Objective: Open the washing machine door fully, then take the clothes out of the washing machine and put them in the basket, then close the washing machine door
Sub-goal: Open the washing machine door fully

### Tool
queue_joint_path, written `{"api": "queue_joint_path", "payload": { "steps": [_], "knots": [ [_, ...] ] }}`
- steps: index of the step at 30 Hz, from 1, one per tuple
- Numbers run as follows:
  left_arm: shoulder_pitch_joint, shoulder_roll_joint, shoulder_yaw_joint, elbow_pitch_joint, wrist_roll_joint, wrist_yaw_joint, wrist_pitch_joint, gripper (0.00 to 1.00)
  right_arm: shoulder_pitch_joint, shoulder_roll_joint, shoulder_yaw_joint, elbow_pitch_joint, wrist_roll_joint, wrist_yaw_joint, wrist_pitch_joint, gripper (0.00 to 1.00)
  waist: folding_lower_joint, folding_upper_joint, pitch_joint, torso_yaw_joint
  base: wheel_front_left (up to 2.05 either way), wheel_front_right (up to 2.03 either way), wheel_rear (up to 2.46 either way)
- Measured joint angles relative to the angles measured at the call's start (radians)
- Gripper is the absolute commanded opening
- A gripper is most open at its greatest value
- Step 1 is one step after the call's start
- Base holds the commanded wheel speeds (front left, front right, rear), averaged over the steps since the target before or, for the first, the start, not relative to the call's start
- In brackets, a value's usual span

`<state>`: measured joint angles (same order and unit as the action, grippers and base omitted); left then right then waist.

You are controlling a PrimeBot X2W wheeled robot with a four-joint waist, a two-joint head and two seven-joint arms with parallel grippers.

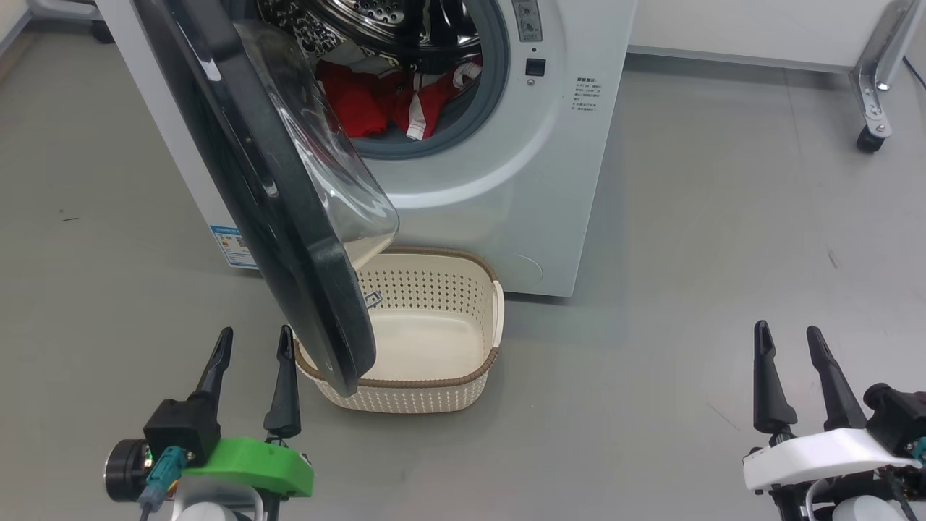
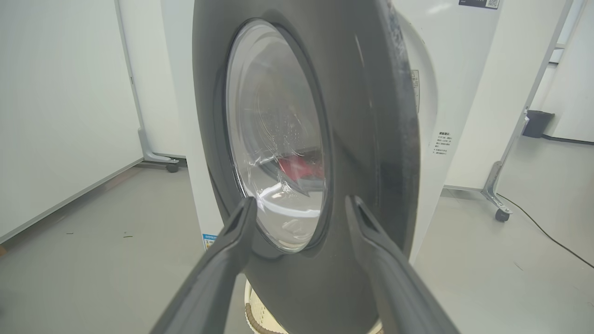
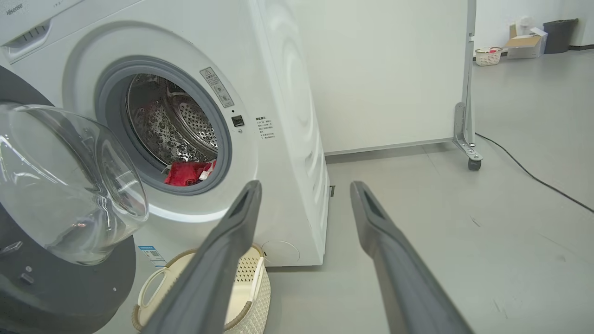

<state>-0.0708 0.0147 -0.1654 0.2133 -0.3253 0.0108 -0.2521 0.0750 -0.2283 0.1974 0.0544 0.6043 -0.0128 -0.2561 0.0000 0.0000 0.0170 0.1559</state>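
The washing machine door [image 1: 289, 217] stands partly swung out from the washing machine [image 1: 557, 181]. Its glossy black rim overhangs the left end of the basket [image 1: 448, 394], which sits on the floor just in front of the machine. The clothes [image 1: 365, 105], red with white trim, lie heaped at the bottom of the drum [image 1: 376, 18] behind the grey seal. The left gripper [image 1: 257, 331] and the right gripper [image 1: 787, 329] both hover low, jaws spread apart with nothing between them, the left one close to the door's lower rim. The door looks rigid and hinged, and its rim looks slick, so a push against its free edge or inner face should serve better than a pinch. The garments look light and limp, best taken by a bunched fold near the seal.
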Motion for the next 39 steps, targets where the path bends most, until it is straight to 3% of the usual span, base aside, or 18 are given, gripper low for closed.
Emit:
{"api": "queue_joint_path", "payload": {
  "steps": [14, 39],
  "knots": [
    [0.008, 0.0, 0.003, 0.0, -0.008, 0.0, 0.0, 1.0, 0.042, 0.047, -0.045, -0.026, -0.053, 0.003, 0.0, 1.0, 0.0, 0.0, 0.0, -0.006, 0.0, 0.0, 0.0],
    [0.018, 0.0, -0.001, 0.031, -0.024, -0.013, 0.0, 1.0, 0.08, 0.1, -0.091, -0.036, -0.123, 0.056, 0.0, 1.0, 0.0, 0.0, 0.0, -0.009, 0.0, 0.0, 0.0]
  ]
}}
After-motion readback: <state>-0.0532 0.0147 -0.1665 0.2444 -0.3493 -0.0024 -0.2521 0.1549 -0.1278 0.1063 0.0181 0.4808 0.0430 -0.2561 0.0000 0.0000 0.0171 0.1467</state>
